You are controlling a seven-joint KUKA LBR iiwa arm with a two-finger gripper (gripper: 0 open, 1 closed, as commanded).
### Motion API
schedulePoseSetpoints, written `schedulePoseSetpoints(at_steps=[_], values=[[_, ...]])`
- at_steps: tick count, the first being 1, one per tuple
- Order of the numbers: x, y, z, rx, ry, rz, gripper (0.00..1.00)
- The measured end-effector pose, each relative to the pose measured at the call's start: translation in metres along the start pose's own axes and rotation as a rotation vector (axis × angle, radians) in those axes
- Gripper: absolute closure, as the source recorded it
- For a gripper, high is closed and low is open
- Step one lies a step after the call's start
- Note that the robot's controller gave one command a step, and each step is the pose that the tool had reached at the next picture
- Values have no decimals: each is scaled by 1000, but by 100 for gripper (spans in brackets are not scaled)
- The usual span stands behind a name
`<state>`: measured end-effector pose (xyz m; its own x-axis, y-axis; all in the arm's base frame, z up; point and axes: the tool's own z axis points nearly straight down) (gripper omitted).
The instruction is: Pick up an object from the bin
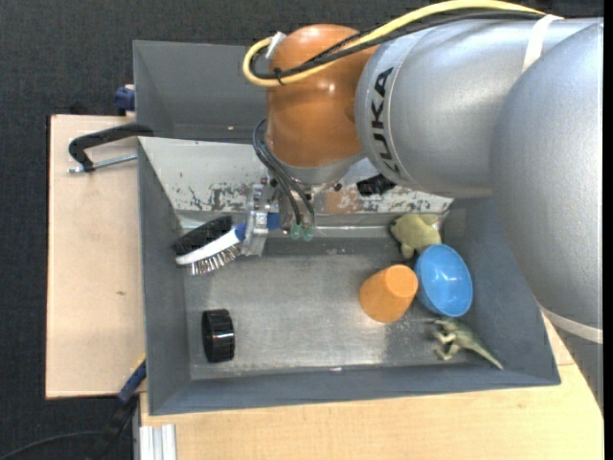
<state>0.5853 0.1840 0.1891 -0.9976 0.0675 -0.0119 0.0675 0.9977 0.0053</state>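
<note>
While the hand [290, 224] hangs beside the black, white-bristled plastic brush [206, 243], spread or not I cannot tell, this seems the approach; next it must centre over that brush.

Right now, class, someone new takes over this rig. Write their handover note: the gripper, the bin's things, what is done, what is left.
Gripper: low at the back of the bin, just right of the black-and-white brush; a grip cannot be told.
Things: black cap front left; orange cup, blue bowl, pale green toy and toy dinosaur at right.
Done: no pick yet.
Left: grasp one thing and lift it out.
</note>
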Motion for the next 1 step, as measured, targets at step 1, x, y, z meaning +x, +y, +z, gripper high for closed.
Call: schedulePoseSetpoints(at_steps=[1], values=[[16, 19, -114, -1, -1, -3, 100]])
